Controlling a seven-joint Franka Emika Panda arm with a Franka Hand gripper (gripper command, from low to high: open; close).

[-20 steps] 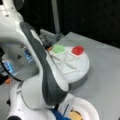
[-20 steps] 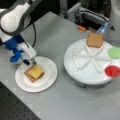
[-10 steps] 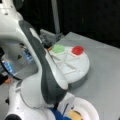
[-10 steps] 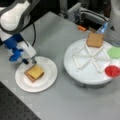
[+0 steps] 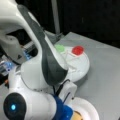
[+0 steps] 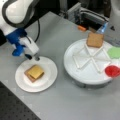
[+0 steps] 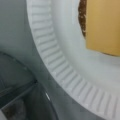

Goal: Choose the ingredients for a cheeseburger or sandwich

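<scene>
A small stack (image 6: 34,73) lies flat on the plain plate (image 6: 48,78), yellow cheese square (image 6: 36,71) on top with brown beneath it. On the divided tray (image 6: 82,72), a tan bread slice (image 6: 95,40), green piece (image 6: 114,52) and red disc (image 6: 112,71) each sit at the rim.

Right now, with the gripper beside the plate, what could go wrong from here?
1. The gripper hangs well above the plate rim; a downward move could nudge the plate and shift the stack.
2. The cheese square lies skewed on the brown piece under it, so a bump might slide it off.
3. The bread slice, green piece and red disc sit near the tray edge, where a sweep could knock them off.
</scene>
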